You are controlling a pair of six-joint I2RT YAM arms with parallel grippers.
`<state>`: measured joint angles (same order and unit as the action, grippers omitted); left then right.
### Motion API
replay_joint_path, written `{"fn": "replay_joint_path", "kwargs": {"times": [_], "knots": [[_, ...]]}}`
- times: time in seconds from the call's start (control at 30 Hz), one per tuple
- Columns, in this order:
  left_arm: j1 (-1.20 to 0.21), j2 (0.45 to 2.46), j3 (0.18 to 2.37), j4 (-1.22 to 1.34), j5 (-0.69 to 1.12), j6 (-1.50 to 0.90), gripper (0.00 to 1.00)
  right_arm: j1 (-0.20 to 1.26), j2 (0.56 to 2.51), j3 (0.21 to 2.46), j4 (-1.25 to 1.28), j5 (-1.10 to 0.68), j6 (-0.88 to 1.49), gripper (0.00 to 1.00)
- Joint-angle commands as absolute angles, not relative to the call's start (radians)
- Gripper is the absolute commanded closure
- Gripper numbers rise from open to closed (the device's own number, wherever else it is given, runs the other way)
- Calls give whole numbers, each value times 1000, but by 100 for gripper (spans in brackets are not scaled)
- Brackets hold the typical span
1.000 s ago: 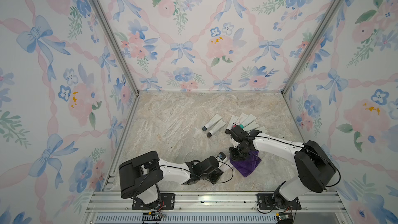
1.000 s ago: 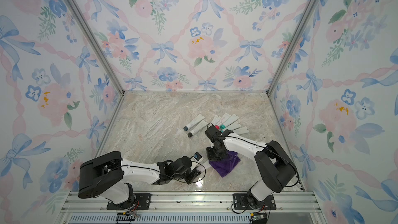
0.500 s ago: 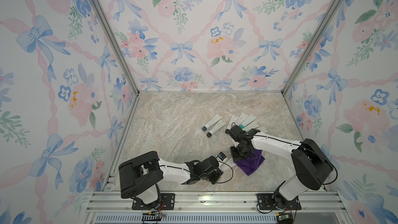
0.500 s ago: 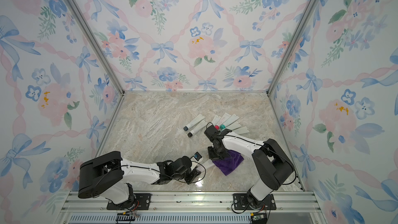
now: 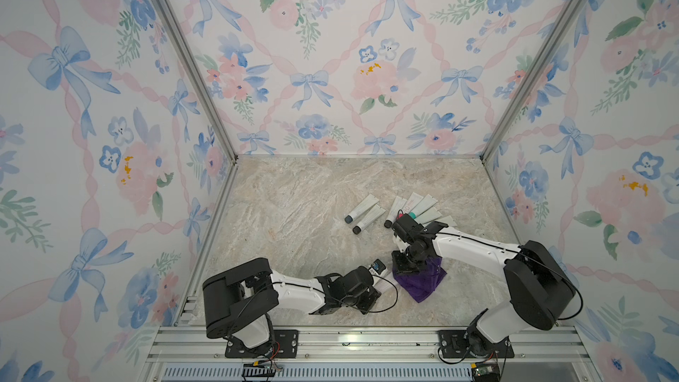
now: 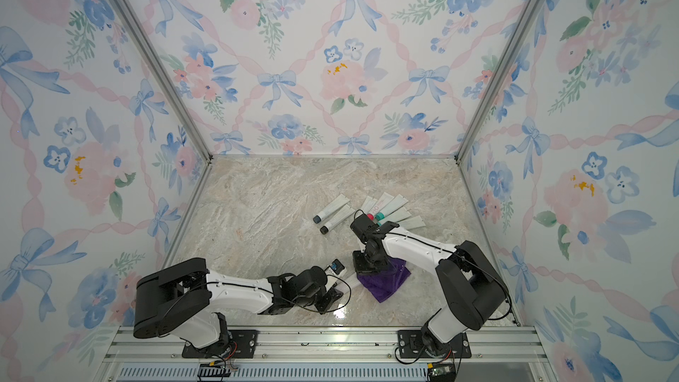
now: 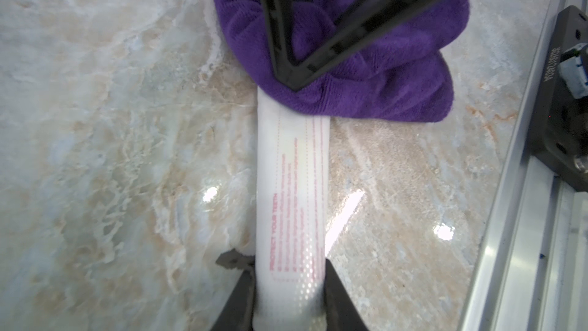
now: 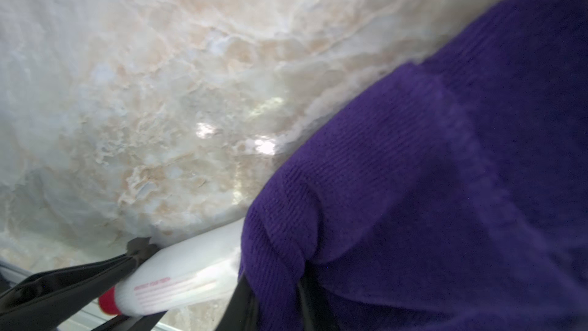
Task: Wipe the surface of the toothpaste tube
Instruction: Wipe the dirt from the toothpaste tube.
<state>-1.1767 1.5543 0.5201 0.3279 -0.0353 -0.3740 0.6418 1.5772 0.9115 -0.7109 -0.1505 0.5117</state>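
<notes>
Toothpaste tube [image 7: 291,192] clamped in left hand [image 7: 290,284] — right hand [image 7: 294,81] pinches purple cloth [image 7: 381,84].

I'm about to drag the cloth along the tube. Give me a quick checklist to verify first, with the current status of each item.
1. Left gripper shut on the toothpaste tube: ok, clamped near its red cap.
2. Right gripper shut on the purple cloth: ok.
3. Cloth touching the tube: ok, draped over its far end.
4. Printed stretch between cloth and left gripper unobstructed: ok.
5. Tube lifted off the marble table: cannot tell.
6. Spare tubes out of the wiping path: ok, they lie farther back, apart from the cloth.
</notes>
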Motion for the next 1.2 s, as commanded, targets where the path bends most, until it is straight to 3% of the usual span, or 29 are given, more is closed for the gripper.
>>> {"fn": "replay_joint_path", "kwargs": {"times": [0.0,0.2,0.53,0.73,0.87,1.17], "knots": [[-1172,1564,508,291,-55,-371,70,569,1617,900,-816,-2,468,80],[-1172,1567,510,291,-55,-372,69,550,1632,901,-785,-36,464,80],[-1172,1568,510,291,-55,-373,69,726,1609,978,-751,-224,529,80],[-1172,1568,509,290,-55,-373,69,760,1586,966,-712,-289,568,80],[-1172,1567,510,291,-53,-371,69,713,1603,928,-712,-262,548,80],[-1172,1568,511,291,-54,-371,69,645,1718,968,-840,43,469,80]]}}
